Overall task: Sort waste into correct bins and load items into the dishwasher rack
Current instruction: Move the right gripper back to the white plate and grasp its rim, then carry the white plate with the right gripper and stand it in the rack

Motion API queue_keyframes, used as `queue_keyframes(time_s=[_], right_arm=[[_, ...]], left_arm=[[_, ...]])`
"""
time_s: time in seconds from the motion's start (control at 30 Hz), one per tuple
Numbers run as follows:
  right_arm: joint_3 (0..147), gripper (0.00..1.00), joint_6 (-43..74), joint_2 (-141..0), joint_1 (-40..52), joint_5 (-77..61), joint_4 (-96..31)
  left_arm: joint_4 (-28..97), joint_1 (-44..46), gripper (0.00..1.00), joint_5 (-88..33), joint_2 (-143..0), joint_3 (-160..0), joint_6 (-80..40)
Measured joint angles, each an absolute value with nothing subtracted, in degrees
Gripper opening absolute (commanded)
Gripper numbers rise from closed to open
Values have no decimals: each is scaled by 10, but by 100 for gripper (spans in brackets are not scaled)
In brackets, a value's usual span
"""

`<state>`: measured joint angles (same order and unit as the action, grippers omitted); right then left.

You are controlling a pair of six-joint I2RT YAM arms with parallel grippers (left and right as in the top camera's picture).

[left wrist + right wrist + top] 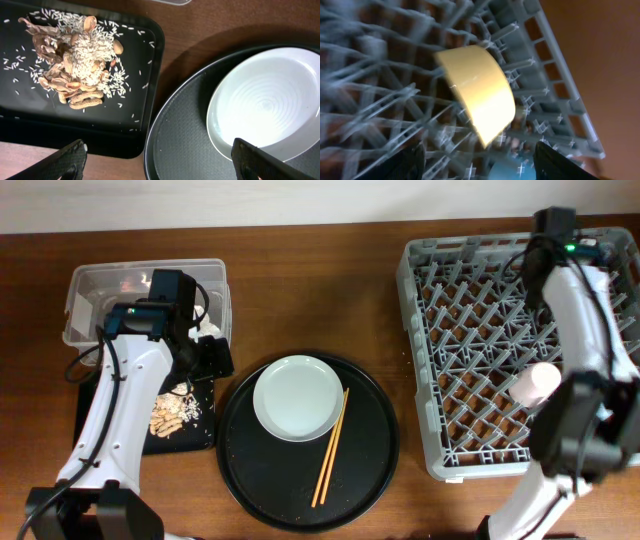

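Yellow bowl (479, 95) just ahead of right hand (482, 167)

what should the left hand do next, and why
Probably keep the left hand still and leave the plate to the right hand: it is open and empty, food scraps already lie in the black tray, and the plate sits outside the rack.

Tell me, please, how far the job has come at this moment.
Done: food scraps lie on the shallow black tray; the yellow bowl and pink cup are in the rack. In hand: nothing, left fingers and right fingers are open and empty. Left: plate and chopsticks on the round tray.
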<state>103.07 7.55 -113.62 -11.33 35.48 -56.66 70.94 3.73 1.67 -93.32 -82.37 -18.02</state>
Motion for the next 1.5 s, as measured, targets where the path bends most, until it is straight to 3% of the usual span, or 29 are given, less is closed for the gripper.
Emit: queue_keyframes(time_s=[0.1, 0.23, 0.4, 0.57, 0.73, 0.8, 1.0, 1.17, 1.37, 1.5], right_arm=[[1033, 76, 78, -1026, -97, 140, -624], [1025, 78, 78, -1011, -24, -78, -680], [929, 75, 93, -1028, 141, -154, -630], [807, 66, 147, -1060, 256, -151, -507], [756, 54, 209, -1093, 312, -109, -448], [755, 45, 219, -1108, 319, -104, -446], [754, 4, 255, -1133, 327, -104, -448], [754, 4, 260, -1133, 326, -106, -451], [832, 4, 235, -1127, 277, -101, -541], [942, 4, 176, -1039, 211, -1, -601]], left_arm=[[709, 37, 99, 15, -933, -824, -180], [709, 37, 99, 15, -933, -824, -180], [711, 37, 99, 15, -933, -824, -180], [709, 37, 99, 15, -933, -824, -181], [709, 37, 99, 15, -933, -824, -181], [709, 37, 99, 15, -933, -824, -180], [709, 37, 99, 15, -933, -824, -180], [709, 37, 100, 15, -933, -824, -180], [709, 37, 99, 15, -933, -824, -180], [709, 37, 99, 15, -933, -824, -180]])
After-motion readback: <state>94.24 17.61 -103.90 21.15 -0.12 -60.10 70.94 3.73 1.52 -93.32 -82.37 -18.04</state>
